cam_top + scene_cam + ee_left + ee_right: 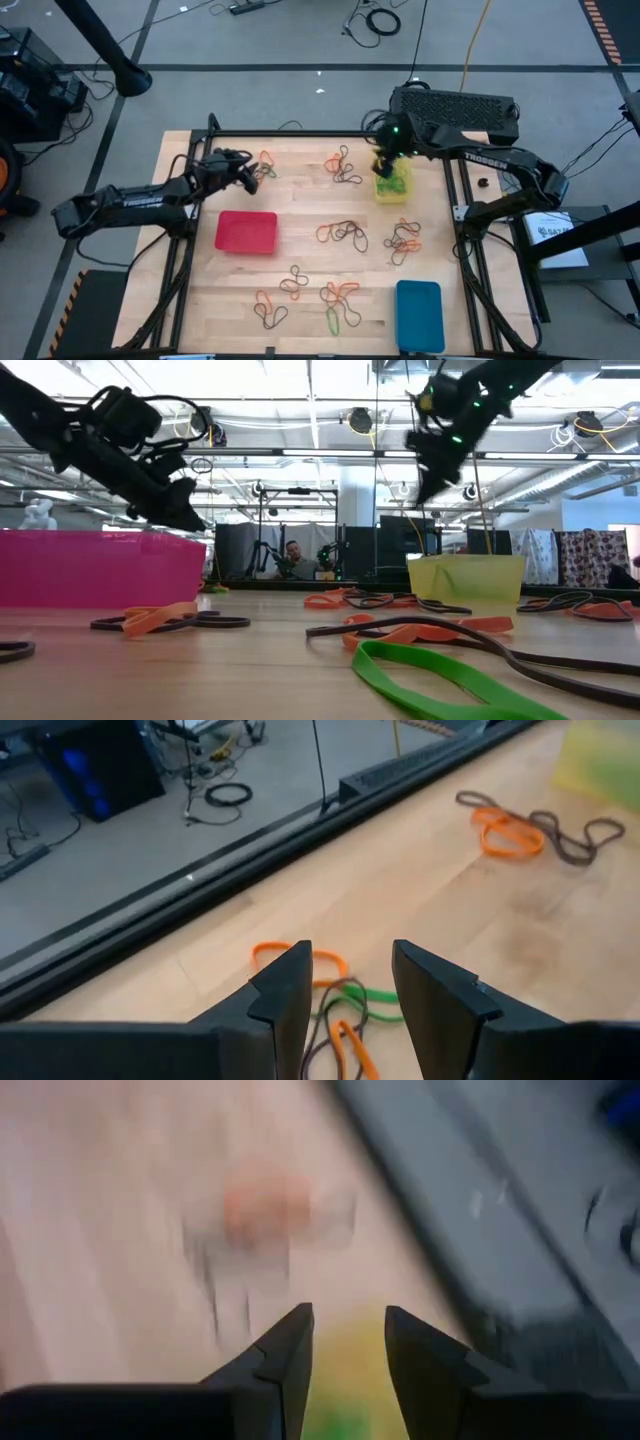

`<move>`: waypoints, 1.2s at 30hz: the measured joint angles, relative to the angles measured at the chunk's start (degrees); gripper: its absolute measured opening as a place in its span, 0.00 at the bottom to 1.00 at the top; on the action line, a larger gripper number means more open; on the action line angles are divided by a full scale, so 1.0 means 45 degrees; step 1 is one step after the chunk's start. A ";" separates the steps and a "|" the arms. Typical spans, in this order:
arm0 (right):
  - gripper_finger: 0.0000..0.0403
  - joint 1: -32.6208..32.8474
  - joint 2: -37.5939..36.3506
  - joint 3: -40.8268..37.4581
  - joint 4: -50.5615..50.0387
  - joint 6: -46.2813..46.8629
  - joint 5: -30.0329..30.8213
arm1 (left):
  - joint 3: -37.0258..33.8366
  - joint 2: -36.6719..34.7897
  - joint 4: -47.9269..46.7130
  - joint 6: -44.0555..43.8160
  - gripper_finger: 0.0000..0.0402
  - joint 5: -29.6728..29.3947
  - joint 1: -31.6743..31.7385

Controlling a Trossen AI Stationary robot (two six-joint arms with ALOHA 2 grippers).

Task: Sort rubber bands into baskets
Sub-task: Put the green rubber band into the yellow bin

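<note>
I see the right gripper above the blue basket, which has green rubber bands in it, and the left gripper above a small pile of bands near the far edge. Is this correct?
Not quite. In the high view the right gripper is above the yellow basket, not the blue one, and the green rubber bands lie in that yellow one. The blue basket sits at the near edge, away from both arms. The left gripper part is correct.

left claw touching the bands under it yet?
Apart. In the left wrist view the left claw is open, and the tangle of rubber bands lies on the table past the fingertips, visible in the gap, nothing pinched.
</note>
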 joint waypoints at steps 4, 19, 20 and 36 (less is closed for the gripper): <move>0.30 0.1016 0.1076 -0.0299 0.4740 0.0776 -0.1275 | 0.0000 0.0270 -0.0216 0.0358 0.37 -0.0106 0.0001; 0.30 0.3794 1.0280 0.4927 1.1030 0.3733 -0.1854 | 0.0010 0.0492 -0.0657 0.1116 0.37 -0.0155 -0.0005; 0.30 0.3795 1.0801 0.5571 1.0554 0.3817 -0.1854 | 0.0010 0.0492 -0.0710 0.1117 0.37 -0.0155 -0.0005; 0.30 0.3527 1.5494 1.1990 0.6834 0.3649 -0.0688 | 0.0010 0.0492 -0.1257 0.1658 0.37 -0.0267 0.0000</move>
